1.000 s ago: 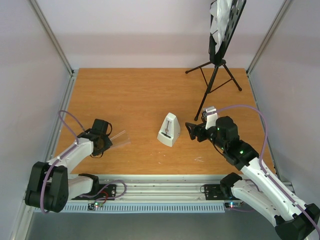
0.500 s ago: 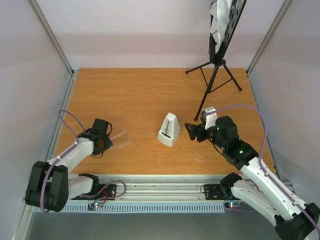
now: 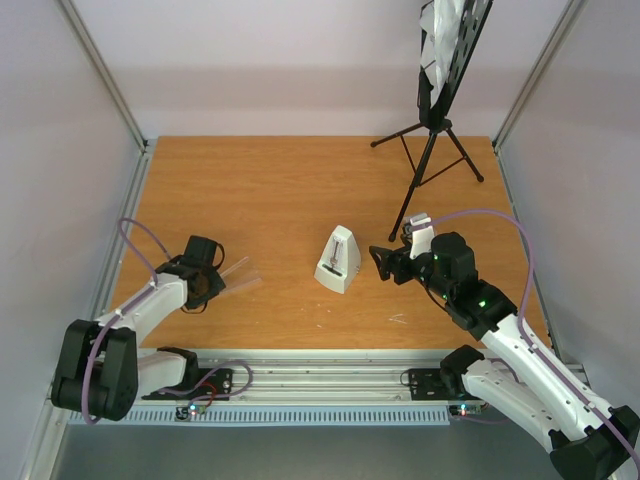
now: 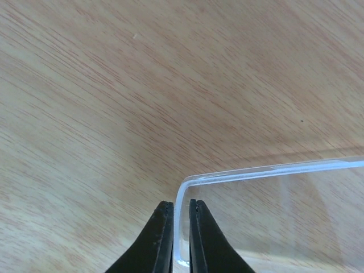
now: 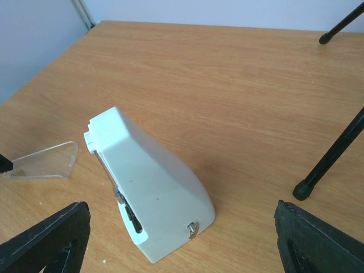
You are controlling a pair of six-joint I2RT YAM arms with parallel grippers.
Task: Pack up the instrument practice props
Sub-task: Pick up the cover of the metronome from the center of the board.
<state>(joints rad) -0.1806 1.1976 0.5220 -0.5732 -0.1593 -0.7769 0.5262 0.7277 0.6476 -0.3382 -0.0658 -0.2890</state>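
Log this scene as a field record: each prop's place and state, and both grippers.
small white pyramid-shaped metronome: upright, centre of the wooden table, front open
clear plastic cover: left of the metronome, apart from it
tall black tripod music stand: standing at the far right corner
white sheet-music pages: on the stand's desk
left gripper: shut on the clear plastic cover's edge
right gripper: open, facing the metronome, not touching it
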